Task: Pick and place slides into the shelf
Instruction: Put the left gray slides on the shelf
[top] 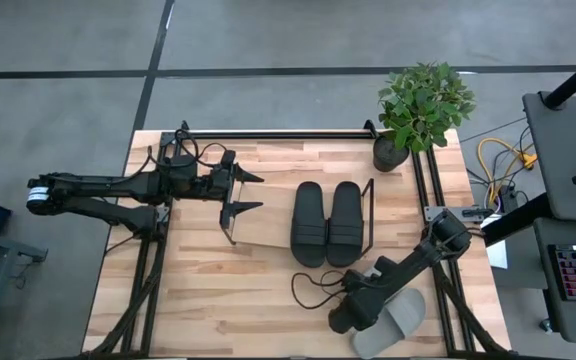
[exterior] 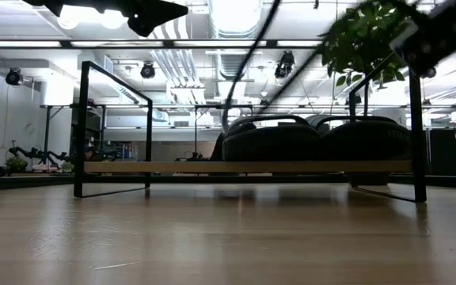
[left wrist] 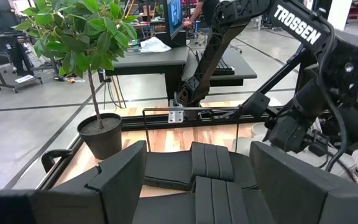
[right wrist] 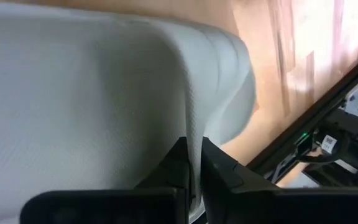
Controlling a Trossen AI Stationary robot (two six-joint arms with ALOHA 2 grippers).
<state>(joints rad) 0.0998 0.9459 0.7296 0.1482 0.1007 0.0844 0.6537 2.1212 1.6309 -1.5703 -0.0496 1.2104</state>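
From above, the black slides are seen side by side on the shelf, at its right end. The right gripper is lowered onto a grey slide at the table's near right corner; only its wrist view shows the fingers pinched on the strap's edge (a thin fold). The left gripper is held spread beside the shelf.

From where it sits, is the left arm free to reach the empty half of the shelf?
Probably yes. The left hand hangs open right at the shelf's bare end, nothing between; the black slides fill only the far half.
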